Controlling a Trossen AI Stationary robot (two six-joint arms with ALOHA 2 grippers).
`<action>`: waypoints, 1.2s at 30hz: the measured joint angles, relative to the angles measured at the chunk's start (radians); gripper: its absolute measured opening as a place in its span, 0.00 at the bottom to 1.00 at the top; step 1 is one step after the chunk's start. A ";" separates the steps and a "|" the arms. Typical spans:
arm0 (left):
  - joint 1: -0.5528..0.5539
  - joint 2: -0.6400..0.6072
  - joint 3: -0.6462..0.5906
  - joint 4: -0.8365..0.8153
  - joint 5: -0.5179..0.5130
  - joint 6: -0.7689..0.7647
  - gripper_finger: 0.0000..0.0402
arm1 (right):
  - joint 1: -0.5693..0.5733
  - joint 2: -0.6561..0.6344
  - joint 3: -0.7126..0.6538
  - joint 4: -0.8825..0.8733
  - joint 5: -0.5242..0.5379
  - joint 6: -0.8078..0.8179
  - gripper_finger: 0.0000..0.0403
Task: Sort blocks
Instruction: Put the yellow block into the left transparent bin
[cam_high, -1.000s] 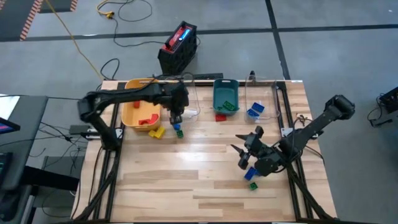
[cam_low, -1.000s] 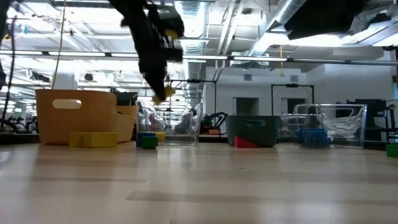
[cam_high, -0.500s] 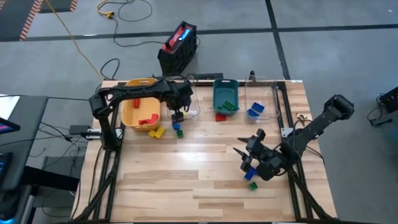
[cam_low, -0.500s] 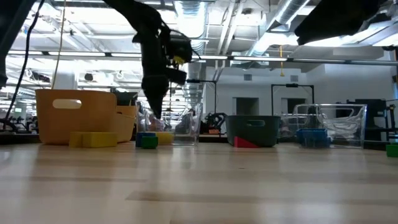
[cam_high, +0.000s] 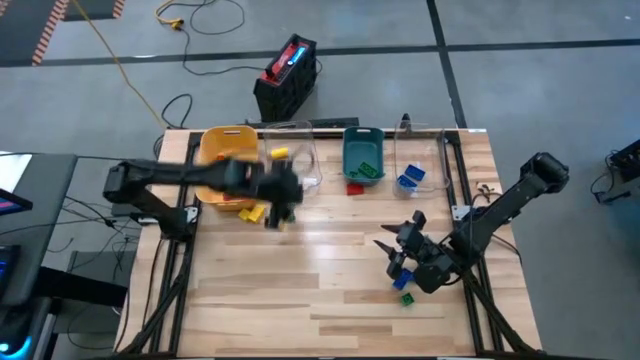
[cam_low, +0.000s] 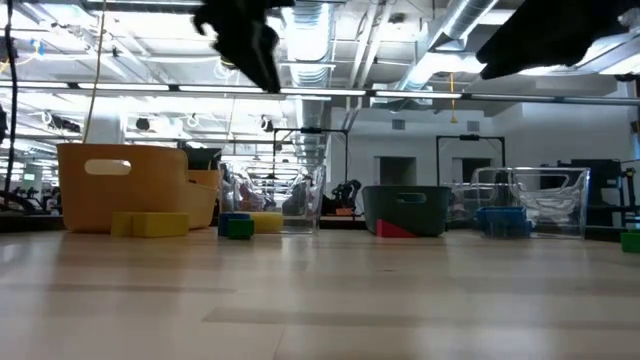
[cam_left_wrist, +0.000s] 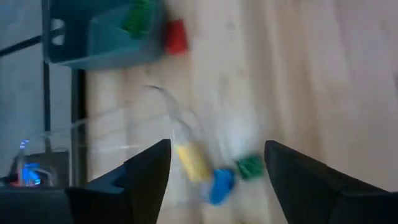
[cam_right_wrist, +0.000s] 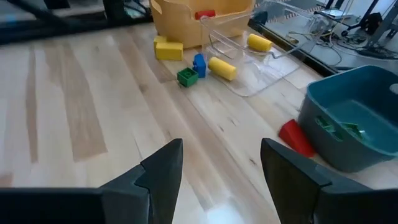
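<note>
high view, upper left of frame: left gripper (cam_high: 280, 200) blurred, now higher and farther forward than half a second earlier, off the clear bin (cam_high: 298, 165) and over bare table (cam_high: 300, 290) beside the yellow bin (cam_high: 215, 150). fingers (cam_left_wrist: 149, 171) spread in the left wrist view, nothing between them. yellow rounded block (cam_high: 279, 153) now lying inside the clear bin, where none showed a second ago. second yellow rounded block (cam_right_wrist: 222, 68), blue block (cam_right_wrist: 199, 63) and green block (cam_right_wrist: 187, 76) clustered at the clear bin's mouth, unchanged; flat yellow block (cam_right_wrist: 168, 49) just beside the yellow bin.

high view, lower right of frame: right gripper (cam_high: 398, 250) hovering with fingers (cam_right_wrist: 161, 174) apart and empty, barely shifted; blue block (cam_high: 401, 279) and green block (cam_high: 407, 298) on the table just below it.

upper centre: teal bin (cam_high: 362, 140) holding green blocks (cam_high: 368, 168), red block (cam_high: 353, 187) touching its front wall; small clear bin (cam_high: 420, 150) holding blue blocks (cam_high: 408, 178).
</note>
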 joint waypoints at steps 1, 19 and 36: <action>-0.045 -0.003 -0.015 -0.012 -0.037 -0.032 0.62 | 0.000 0.002 -0.013 0.029 0.007 -0.001 0.57; -0.427 0.094 -0.235 -0.093 -0.256 -0.688 0.62 | -0.013 0.162 -0.081 0.457 0.011 -0.186 0.57; -0.404 -0.039 -0.589 0.111 -0.322 -0.913 0.62 | 0.017 0.162 -0.080 0.461 0.011 -0.186 0.57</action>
